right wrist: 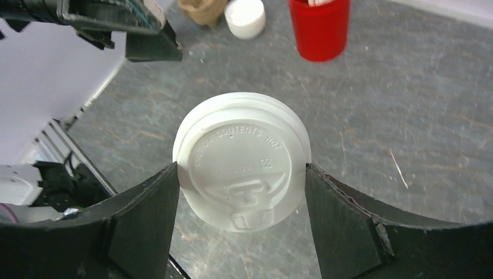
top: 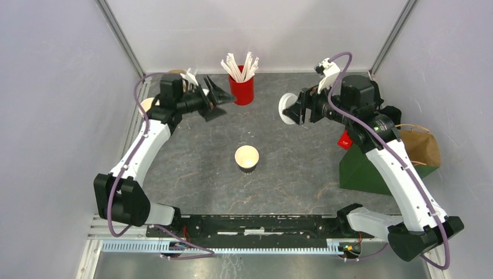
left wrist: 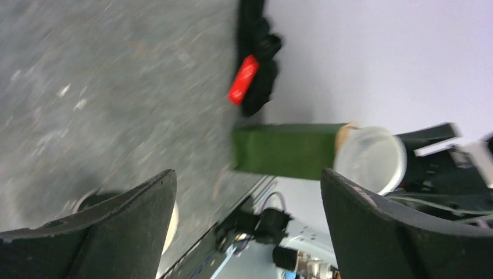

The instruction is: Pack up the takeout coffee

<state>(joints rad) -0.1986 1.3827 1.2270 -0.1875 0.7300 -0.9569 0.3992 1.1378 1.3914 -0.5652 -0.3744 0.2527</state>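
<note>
When you look down from the top camera, the black paper cup (top: 247, 158) sits lidless near the middle of the desk (top: 192, 168), cream inside showing and nothing touching it. The right fingers (top: 295, 110) are clamped on a white sip lid (top: 285, 109), holding it on edge a bit right of the red holder (top: 242, 88). That holder is stuffed with white sticks (top: 239, 65); straws or stirrers, can't tell. The left fingers (top: 216, 100) are spread wide with nothing between them, just left of the holder. Over on the right there's a dark green paper bag with a brown inside.

Left wrist view is pretty blurry. Both fingers are far apart and empty. Past them you can see the green bag, a little red tag (left wrist: 243, 79), and the hollow side of the lid in the other arm's grip. The cup's rim just peeks out beside the lower-left finger.

Right wrist view is the clear one. The lid's top faces the camera, raised lettering and sip tab visible, pinched on both sides by the fingers. Further back are the red holder, a small stack of white lids (right wrist: 245, 17), and something tan (right wrist: 203, 10) cut off by the frame edge.
</note>
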